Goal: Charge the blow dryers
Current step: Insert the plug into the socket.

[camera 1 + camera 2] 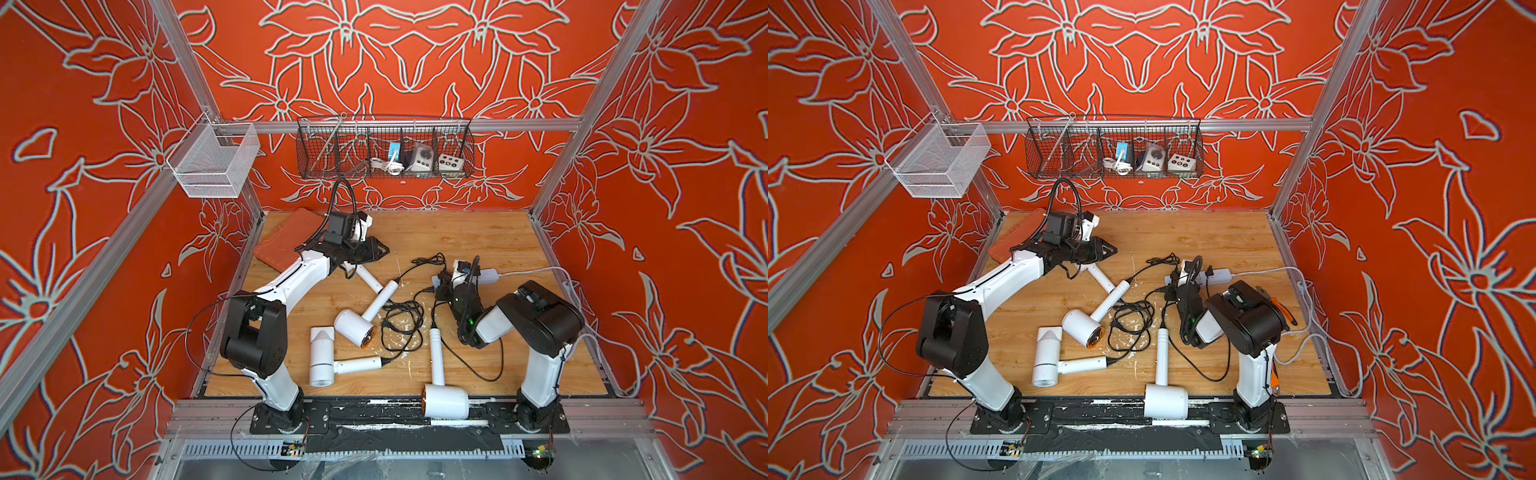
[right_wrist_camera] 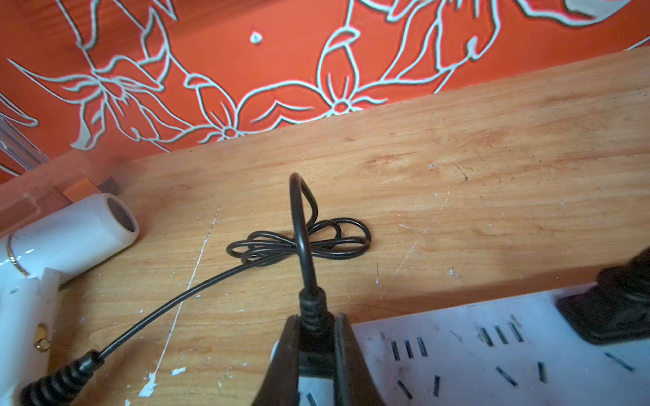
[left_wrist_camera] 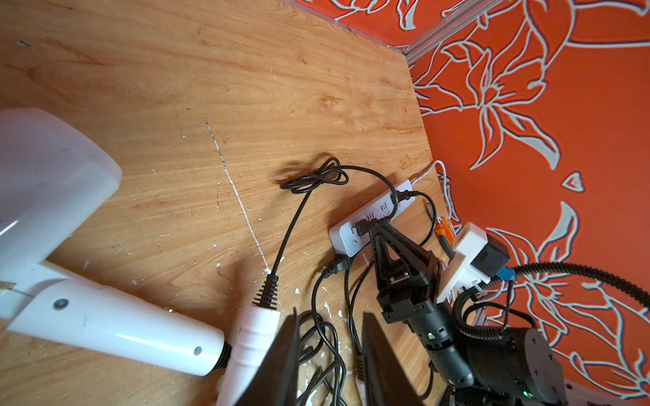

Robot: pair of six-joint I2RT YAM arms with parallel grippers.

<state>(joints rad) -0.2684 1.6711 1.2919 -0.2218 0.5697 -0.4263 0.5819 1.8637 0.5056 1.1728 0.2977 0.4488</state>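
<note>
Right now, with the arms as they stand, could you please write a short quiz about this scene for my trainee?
1. What does the right tool hold? A) a black plug B) a dryer handle C) nothing
2. True or false: another plug already sits in the power strip.
3. How many white blow dryers show in a top view?

Key: 1 A. 2 True. 3 Four; one lies partly under the left arm.
</note>
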